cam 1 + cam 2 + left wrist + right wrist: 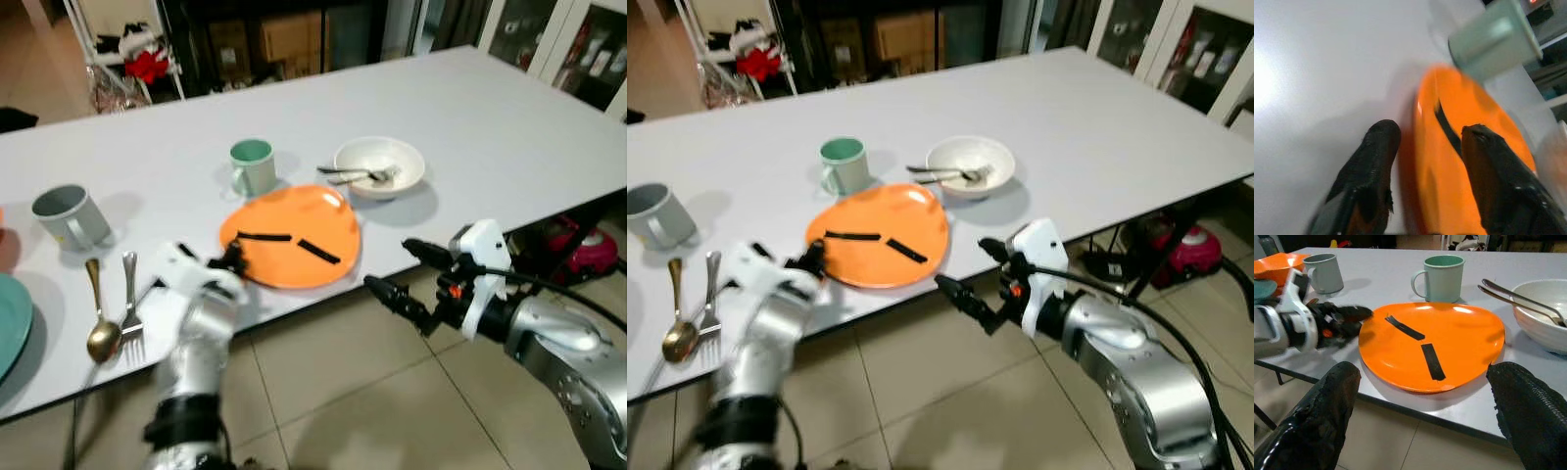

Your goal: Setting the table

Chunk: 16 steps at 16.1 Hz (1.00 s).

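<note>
The round orange plastic plate with two black tape strips [291, 236] lies at the near edge of the white table [509, 127], beside a mint-green mug [253, 165]. The left tool [1422, 161] has its fingers apart, straddling the plate's rim (not yet pinched, I'd say). The right tool [411, 275] hangs wide open off the table. Best close squarely on the rim, then lift level.
</note>
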Available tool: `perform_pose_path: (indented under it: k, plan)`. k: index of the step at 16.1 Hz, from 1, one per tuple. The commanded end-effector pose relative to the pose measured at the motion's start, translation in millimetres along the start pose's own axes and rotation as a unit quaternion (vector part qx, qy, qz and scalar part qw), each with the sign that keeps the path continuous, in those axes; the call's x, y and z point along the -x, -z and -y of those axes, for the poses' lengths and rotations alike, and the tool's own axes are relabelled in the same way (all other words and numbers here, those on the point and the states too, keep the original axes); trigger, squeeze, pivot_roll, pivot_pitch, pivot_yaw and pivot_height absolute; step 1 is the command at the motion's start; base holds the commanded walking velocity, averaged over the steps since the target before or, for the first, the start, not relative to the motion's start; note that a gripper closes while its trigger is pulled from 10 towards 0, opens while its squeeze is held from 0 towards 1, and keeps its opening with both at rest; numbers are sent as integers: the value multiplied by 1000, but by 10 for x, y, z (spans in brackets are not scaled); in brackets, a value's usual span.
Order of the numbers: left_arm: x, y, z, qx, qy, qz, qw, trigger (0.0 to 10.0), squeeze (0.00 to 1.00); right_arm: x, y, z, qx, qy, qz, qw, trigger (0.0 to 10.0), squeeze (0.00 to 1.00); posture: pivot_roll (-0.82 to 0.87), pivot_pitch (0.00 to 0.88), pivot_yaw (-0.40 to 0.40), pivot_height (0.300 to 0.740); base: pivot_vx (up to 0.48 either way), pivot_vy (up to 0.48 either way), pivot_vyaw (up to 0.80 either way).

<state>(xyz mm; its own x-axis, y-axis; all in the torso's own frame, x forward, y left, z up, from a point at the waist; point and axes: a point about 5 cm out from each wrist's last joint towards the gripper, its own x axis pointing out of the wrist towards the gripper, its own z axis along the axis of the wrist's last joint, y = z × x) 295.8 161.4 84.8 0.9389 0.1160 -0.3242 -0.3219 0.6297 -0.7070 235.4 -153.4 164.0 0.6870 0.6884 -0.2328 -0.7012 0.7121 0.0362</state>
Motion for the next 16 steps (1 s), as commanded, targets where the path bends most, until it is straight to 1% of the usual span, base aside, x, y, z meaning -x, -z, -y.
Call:
perform_pose_path:
  k: [1,2,3,4,5,7,8,9,10,11,12,13,15,16]
  plan:
    - [161,92,-43,-7,-2,-4,1000,10000,0,11,-7,-23,-1,-1,7,1000,10000,0,-121,0,69,740,0,0,0]
    - [250,58,-45,-10,6,1,1000,10000,0,14,6,-28,-2,0,7,1000,10000,0,-119,0,68,740,0,0,0]
    - [302,39,-26,-19,16,5,1000,10000,0,12,11,-33,-3,0,6,1000,10000,0,-118,0,67,740,0,0,0]
    - [447,-23,89,-61,59,16,996,10000,0,-8,21,-55,6,-5,4,1000,10000,0,-121,0,71,740,0,0,0]
    - [508,-52,150,-82,82,23,993,10000,0,-27,21,-63,16,-7,3,1000,10000,0,-121,0,71,740,0,0,0]
    - [609,-97,252,-134,117,33,983,10000,0,-92,18,-66,61,-7,-1,998,10000,0,-122,0,75,740,0,0,0]
    - [739,-163,418,-237,180,51,953,10000,0,-296,39,-9,134,13,-11,991,10000,0,-114,0,70,740,0,0,0]
    - [786,-178,478,-274,204,55,938,10000,0,-385,50,11,159,21,-15,987,10000,0,-114,0,70,740,0,0,0]
    - [833,-198,519,-311,223,58,922,10000,0,-461,46,29,173,27,-13,984,10000,0,-100,0,62,740,0,0,0]
    - [887,-264,529,-369,239,68,895,10000,0,-527,-31,42,173,40,11,984,10000,0,-82,0,51,740,0,0,0]
    - [918,-318,515,-400,238,80,882,10000,0,-525,-93,49,158,53,35,985,10000,0,-70,0,41,740,0,0,0]
    - [939,-398,463,-430,215,114,869,10000,0,-460,-134,82,129,96,59,985,10000,0,-67,0,39,740,0,0,0]
    - [954,-427,403,-433,191,125,872,10000,0,-384,-144,124,97,145,76,982,10000,0,-66,0,40,740,0,0,0]
    - [960,-393,319,-419,152,127,886,10000,0,-301,-112,115,92,186,76,975,10000,0,-81,0,47,740,0,0,0]
